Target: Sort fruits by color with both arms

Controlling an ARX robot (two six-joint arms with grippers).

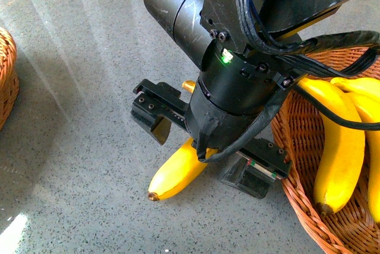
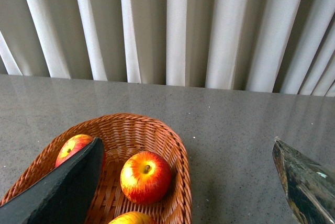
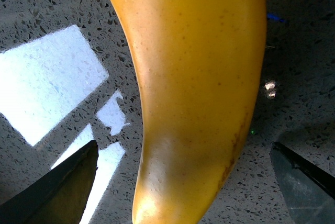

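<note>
Front view: our right gripper (image 1: 205, 153) is down over a banana (image 1: 176, 172) lying on the grey speckled worktop (image 1: 77, 117), jaws spread wide, one block on each side of the fruit and neither visibly touching it; the banana's brown tip points toward the camera. A wicker basket (image 1: 300, 165) sits just beside it on the right with at least two bananas (image 1: 337, 141) inside. The edge of a second basket (image 1: 7, 76) shows at the far left; we don't see the left arm here. Left wrist view: our left gripper (image 2: 188, 182) is wide apart and holds nothing, with one finger (image 2: 63, 192) over the apple basket (image 2: 172, 145) and the other over bare worktop. Inside we see one apple (image 2: 145, 177) in full, a second apple (image 2: 73, 145) partly behind the finger, and the top of a third fruit (image 2: 133, 218) at the frame edge. Curtains (image 2: 172, 25) hang behind the worktop. Right wrist view: the banana fills the frame between the two fingertips (image 3: 60, 187), with clear worktop showing on both sides, so no grip on it.
</note>
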